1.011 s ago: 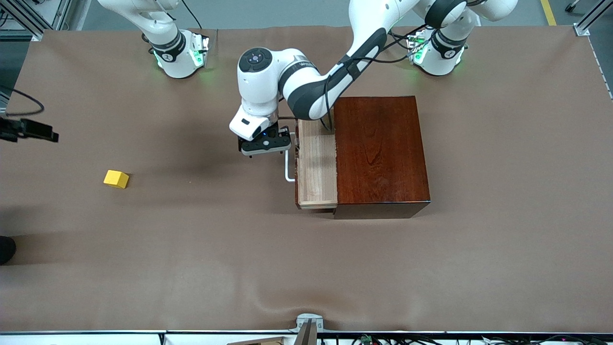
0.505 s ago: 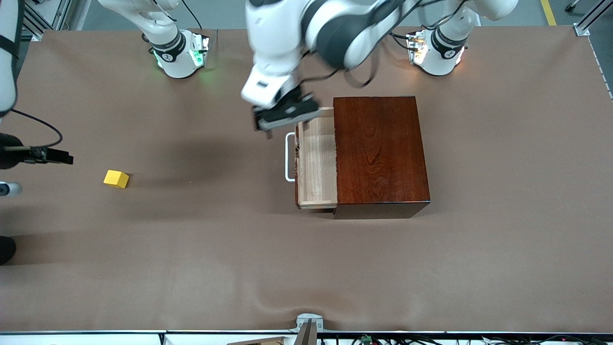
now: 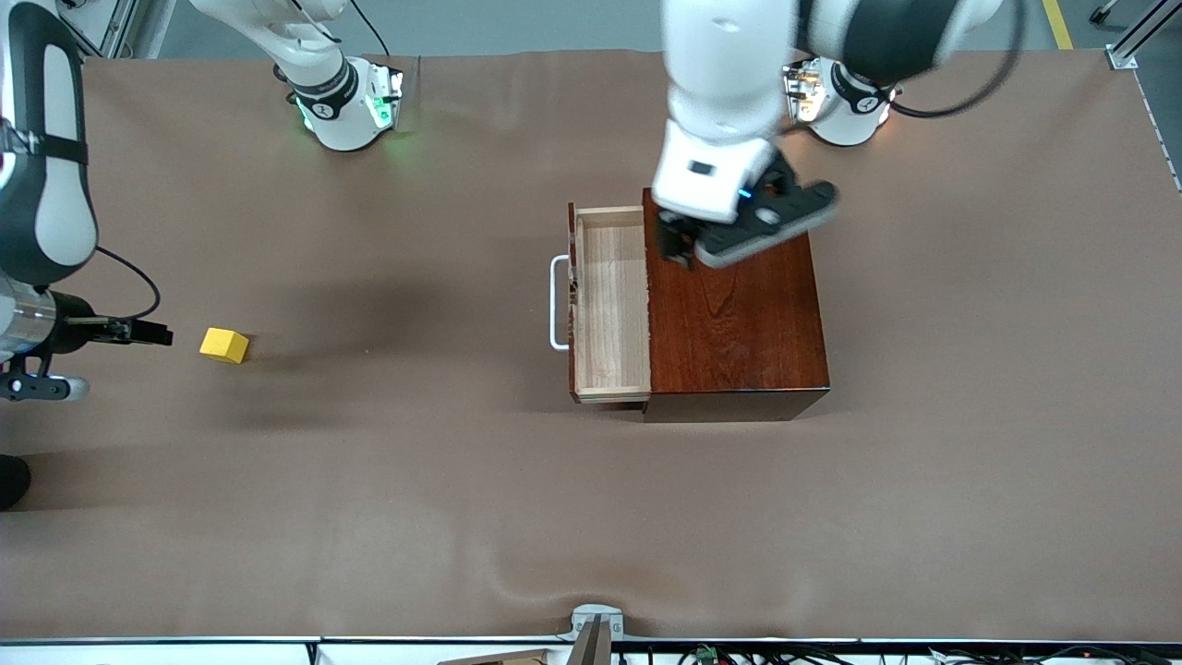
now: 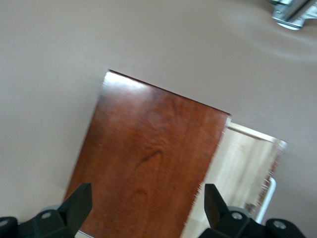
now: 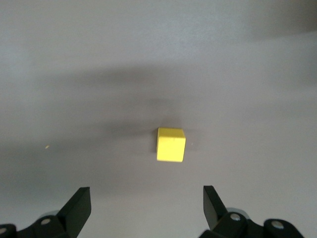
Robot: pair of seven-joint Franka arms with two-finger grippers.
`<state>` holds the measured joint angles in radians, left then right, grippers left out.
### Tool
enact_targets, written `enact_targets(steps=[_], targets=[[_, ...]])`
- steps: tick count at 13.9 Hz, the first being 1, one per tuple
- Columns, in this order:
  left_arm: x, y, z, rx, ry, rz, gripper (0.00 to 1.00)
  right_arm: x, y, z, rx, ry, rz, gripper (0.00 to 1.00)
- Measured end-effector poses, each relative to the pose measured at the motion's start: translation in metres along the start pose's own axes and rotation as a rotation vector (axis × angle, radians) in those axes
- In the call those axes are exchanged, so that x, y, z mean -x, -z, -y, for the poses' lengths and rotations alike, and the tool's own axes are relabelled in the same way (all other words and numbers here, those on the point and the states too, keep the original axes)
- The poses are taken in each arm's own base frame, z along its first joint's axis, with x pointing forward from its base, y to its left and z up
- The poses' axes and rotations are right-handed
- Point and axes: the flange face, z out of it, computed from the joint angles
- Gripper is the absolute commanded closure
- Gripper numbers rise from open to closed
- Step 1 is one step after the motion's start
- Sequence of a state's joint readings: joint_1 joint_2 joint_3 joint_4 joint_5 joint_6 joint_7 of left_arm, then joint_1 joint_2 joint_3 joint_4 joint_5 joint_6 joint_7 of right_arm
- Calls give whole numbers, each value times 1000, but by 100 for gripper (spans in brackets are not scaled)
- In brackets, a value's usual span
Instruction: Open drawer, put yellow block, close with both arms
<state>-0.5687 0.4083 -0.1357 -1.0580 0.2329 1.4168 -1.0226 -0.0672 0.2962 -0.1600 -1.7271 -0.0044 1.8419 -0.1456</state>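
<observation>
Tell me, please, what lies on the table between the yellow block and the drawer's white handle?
Nothing: the front view shows only bare brown table cover between the yellow block and the handle of the open drawer.

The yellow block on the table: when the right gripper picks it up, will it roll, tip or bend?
The yellow block looks like a flat-sided cube, so it probably will not roll. It seems solid, likely stiff, and light for its small size. The open right gripper looks wider than it, so a centred grip should not tip it.

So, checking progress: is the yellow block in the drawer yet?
No, the yellow block sits on the table, apart from the open, empty drawer.
</observation>
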Motion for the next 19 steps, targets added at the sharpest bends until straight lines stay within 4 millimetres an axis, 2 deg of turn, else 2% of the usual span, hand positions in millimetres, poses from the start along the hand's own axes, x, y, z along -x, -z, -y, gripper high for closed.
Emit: enact_targets(steps=[2,5,8,11,14,17,19], targets=[[-22,3,27,-18,17,13,0,2,-29,-6,1,-9,-14,0],[-63,20,90,0,-26,70,0,6,-65,-8,3,-13,-38,0],[-102,16,150,-11,-53,128,0,12,-101,-6,6,-13,-45,0],[-129,5,184,4,-86,160,0,12,-129,-11,9,-21,-37,0],[-149,-6,217,23,-109,196,0,8,-158,-25,13,-10,-36,0],[-160,-11,236,35,-138,208,0,12,-172,-40,5,-22,-21,0],[-167,-12,250,61,-172,215,0,16,-184,-41,-12,-38,-33,0]])
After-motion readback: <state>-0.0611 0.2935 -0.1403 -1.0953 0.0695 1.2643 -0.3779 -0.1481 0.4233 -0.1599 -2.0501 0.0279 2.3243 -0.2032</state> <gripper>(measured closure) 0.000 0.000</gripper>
